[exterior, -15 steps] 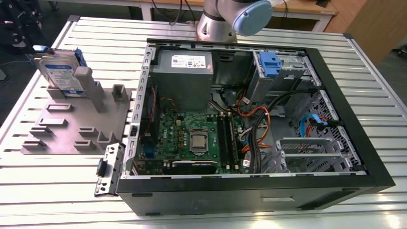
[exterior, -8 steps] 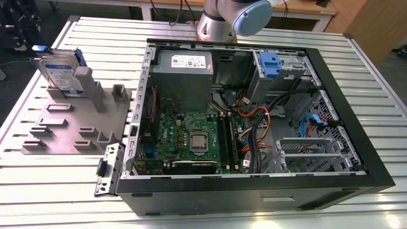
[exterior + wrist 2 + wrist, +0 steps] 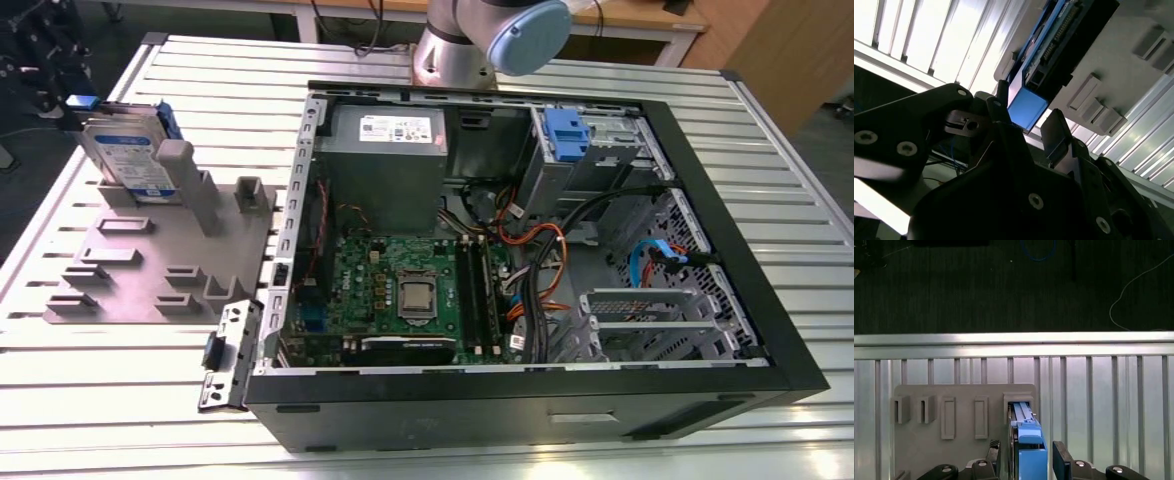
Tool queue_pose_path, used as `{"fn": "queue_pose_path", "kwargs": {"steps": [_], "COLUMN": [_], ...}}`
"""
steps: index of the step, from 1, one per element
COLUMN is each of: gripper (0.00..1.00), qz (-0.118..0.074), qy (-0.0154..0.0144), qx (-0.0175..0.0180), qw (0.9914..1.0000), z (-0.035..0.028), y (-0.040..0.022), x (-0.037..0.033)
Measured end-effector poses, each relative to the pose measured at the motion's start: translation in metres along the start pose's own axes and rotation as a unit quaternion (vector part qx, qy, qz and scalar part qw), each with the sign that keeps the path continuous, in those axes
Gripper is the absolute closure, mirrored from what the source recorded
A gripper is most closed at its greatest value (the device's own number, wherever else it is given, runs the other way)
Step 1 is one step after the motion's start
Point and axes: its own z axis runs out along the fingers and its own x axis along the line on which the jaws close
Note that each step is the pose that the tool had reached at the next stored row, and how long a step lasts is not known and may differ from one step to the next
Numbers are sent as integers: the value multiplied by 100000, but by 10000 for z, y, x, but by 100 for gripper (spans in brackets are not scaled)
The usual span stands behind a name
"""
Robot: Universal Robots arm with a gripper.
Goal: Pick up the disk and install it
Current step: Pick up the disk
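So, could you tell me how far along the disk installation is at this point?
Nothing is finished yet: the disk stands upright in its slot on the grey holder, outside the open computer case. In hand: the open gripper straddles the disk's blue end. Left: gripping, lifting and installing it.

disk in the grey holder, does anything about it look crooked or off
Nothing stands out. The disk stands on edge in its slot on the grey holder, seated squarely. In the first wrist view the open gripper lines up with its blue end, a finger to each side.
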Motion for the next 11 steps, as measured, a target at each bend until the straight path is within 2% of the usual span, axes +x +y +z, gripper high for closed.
{"fn": "queue_pose_path", "kwargs": {"steps": [3,6,11], "gripper": [47,47,47], "qz": [6,14,16], "qy": [8,16,18], "qx": [-169,-535,-560], "qw": [100000,99999,99998], "z": [53,100,104], "y": [-1,-9,-11], "x": [1,3,3]}}
